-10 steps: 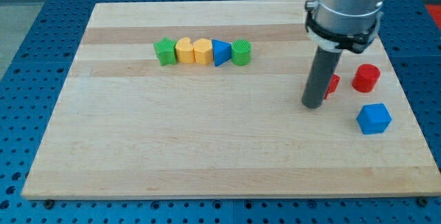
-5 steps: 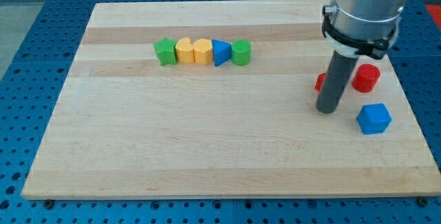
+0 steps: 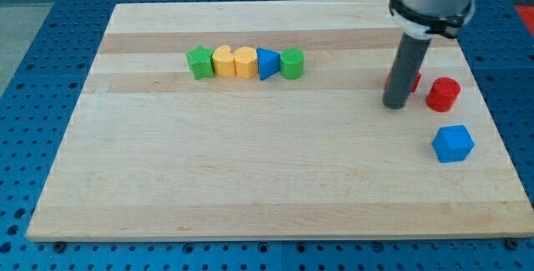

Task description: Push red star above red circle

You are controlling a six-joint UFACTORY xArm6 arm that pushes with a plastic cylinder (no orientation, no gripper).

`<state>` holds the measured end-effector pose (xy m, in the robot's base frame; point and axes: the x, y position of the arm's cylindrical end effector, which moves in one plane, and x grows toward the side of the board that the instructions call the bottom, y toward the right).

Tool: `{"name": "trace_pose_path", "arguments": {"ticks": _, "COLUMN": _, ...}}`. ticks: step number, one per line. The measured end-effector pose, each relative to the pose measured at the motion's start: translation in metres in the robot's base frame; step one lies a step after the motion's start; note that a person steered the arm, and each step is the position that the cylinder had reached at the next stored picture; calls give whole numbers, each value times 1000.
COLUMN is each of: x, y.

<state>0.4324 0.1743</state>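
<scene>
The red star (image 3: pixel 415 82) lies at the view's right on the wooden board (image 3: pixel 250 163), mostly hidden behind my rod; only slivers show on either side. The red circle (image 3: pixel 443 94) stands just to its right and slightly lower in the view. My tip (image 3: pixel 395 104) rests on the board at the star's lower left edge, touching or nearly touching it. The star sits to the left of the circle and a little higher.
A blue cube-like block (image 3: pixel 452 143) lies below the red circle. A row of blocks stands at upper centre: green star (image 3: pixel 199 62), two yellow blocks (image 3: pixel 224 62) (image 3: pixel 245 62), blue triangle (image 3: pixel 267 63), green circle (image 3: pixel 291 63).
My tip has moved toward the view's top, from below the star to its lower left. The red star has slid a little up and to the right, closer to the circle.
</scene>
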Motion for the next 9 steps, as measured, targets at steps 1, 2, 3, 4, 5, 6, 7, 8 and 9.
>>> {"name": "trace_pose_path", "arguments": {"ticks": 1, "x": 0, "y": 3}}
{"name": "trace_pose_path", "arguments": {"ticks": 2, "x": 1, "y": -1}}
{"name": "trace_pose_path", "arguments": {"ticks": 3, "x": 17, "y": -28}}
{"name": "trace_pose_path", "arguments": {"ticks": 4, "x": 4, "y": -33}}
{"name": "trace_pose_path", "arguments": {"ticks": 5, "x": -5, "y": -33}}
{"name": "trace_pose_path", "arguments": {"ticks": 6, "x": -28, "y": -33}}
{"name": "trace_pose_path", "arguments": {"ticks": 7, "x": -35, "y": -33}}
{"name": "trace_pose_path", "arguments": {"ticks": 8, "x": -35, "y": -29}}
{"name": "trace_pose_path", "arguments": {"ticks": 9, "x": -37, "y": -6}}
